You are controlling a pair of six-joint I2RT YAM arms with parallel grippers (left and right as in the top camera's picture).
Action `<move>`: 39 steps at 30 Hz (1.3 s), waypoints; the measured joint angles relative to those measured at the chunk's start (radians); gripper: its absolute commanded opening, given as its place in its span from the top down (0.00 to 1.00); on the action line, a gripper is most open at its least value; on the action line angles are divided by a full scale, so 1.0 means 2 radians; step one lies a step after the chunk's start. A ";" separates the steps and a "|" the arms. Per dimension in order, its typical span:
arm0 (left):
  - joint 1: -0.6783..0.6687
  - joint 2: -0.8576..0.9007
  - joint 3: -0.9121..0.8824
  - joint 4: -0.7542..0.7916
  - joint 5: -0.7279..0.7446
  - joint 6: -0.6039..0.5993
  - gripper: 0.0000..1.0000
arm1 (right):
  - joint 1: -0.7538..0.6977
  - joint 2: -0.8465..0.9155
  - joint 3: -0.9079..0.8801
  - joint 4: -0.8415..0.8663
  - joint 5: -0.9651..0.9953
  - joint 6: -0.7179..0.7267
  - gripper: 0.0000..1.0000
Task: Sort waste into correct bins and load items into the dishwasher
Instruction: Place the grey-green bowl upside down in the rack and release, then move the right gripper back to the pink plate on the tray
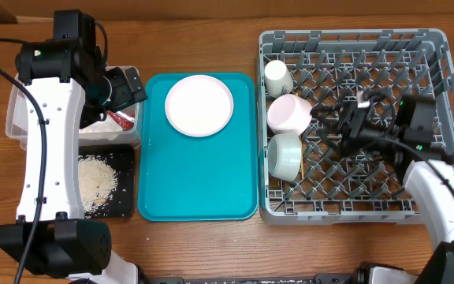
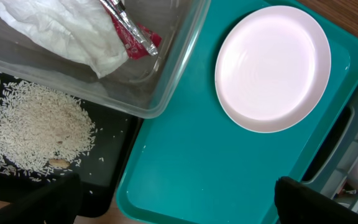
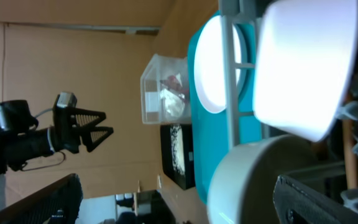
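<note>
The pale pink plate [image 1: 199,105] lies on the teal tray [image 1: 195,181]; it also shows in the left wrist view [image 2: 272,65]. The white napkin [image 2: 55,28] and red wrapper [image 2: 138,37] lie in the clear tub [image 2: 166,93]. Rice [image 1: 97,177] covers the black tray [image 1: 120,205]. The white cup [image 1: 277,76], pink bowl [image 1: 288,113] and pale-green bowl [image 1: 284,154] stand in the grey rack [image 1: 353,207]. My left gripper [image 2: 179,208] is open and empty above the teal tray's edge. My right gripper [image 1: 325,126] is open inside the rack beside the bowls. A wooden chopstick is in view in the rack.
The clear tub [image 1: 14,118] and the black tray sit left of the teal tray, and the rack sits right of it. My left arm reaches over the tub. Bare wooden table [image 1: 211,31] lies at the back.
</note>
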 measured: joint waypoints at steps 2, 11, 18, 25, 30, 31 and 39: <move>0.000 0.000 0.000 0.000 0.000 0.000 0.00 | 0.004 0.000 0.033 -0.038 0.010 -0.009 0.00; 0.000 0.000 0.000 0.000 0.000 0.000 0.00 | 0.177 0.000 0.172 -0.259 0.192 -0.131 0.00; 0.000 0.000 0.000 0.000 0.000 0.000 0.00 | 0.325 0.002 0.179 -0.312 0.365 -0.182 0.01; 0.000 0.000 0.000 0.000 0.000 0.000 0.00 | 0.356 0.023 0.179 -0.359 0.507 -0.177 0.00; 0.000 0.000 0.000 0.000 0.000 0.000 0.00 | 0.347 0.025 0.182 -0.361 0.549 -0.174 0.00; 0.000 0.000 0.000 0.000 0.000 0.000 0.00 | 0.347 0.026 0.185 -0.362 0.551 -0.174 0.00; 0.000 0.000 0.000 0.000 0.000 0.000 0.00 | 0.347 0.025 0.265 -0.259 0.508 -0.184 0.00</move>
